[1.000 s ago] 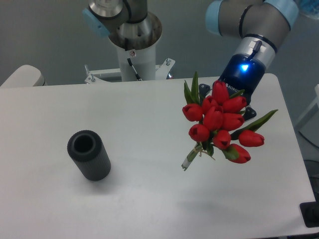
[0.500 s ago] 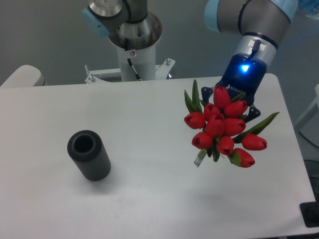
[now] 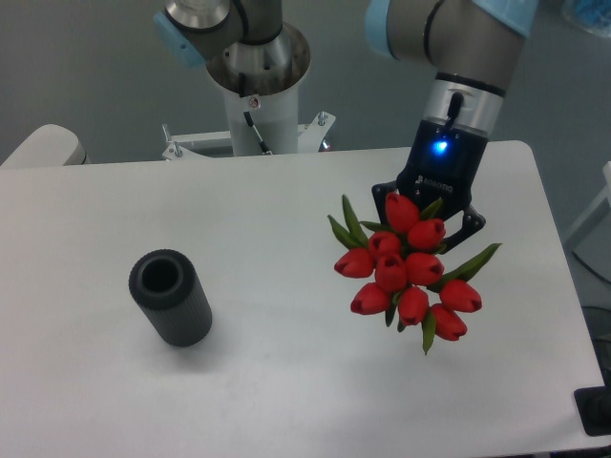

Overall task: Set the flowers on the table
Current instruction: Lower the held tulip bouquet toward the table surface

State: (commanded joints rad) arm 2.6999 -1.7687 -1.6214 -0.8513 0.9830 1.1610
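Even, diffuse light from overhead fills the scene, bright enough that the white worktop looks slightly washed out, with no hard glare. Shadows are faint and soft: a pale smudge beside the dark grey ribbed vase and another under the red tulips. A blue indicator light glows on the arm, and the picture is slightly soft and grainy throughout.

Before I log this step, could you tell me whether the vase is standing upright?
Upright: the vase stands on the table, its open mouth facing up.
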